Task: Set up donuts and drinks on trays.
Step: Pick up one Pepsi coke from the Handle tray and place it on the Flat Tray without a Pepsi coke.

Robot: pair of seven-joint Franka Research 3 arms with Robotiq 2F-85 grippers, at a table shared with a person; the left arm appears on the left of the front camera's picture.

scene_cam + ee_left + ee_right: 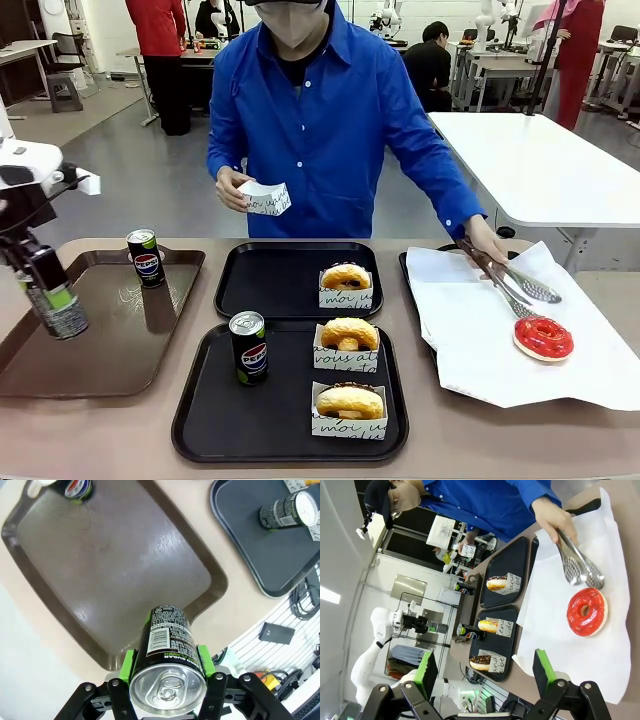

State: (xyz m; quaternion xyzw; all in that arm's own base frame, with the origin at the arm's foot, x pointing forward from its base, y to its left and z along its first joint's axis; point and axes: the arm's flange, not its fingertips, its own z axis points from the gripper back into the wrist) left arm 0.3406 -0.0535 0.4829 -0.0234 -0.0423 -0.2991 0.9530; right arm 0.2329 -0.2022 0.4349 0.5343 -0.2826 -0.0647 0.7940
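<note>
Black can (169,652) clamped between green pads (127,666) of left claw (55,305), lifted above brown tray (100,340). Best carried level, lowered upright onto far black tray (270,280) beside donut (346,276). Right claw (485,672) spread wide, idle.

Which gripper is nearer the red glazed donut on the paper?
Right. The right gripper hovers open off to the side of the red donut; the left gripper holds a can over the brown tray.
</note>
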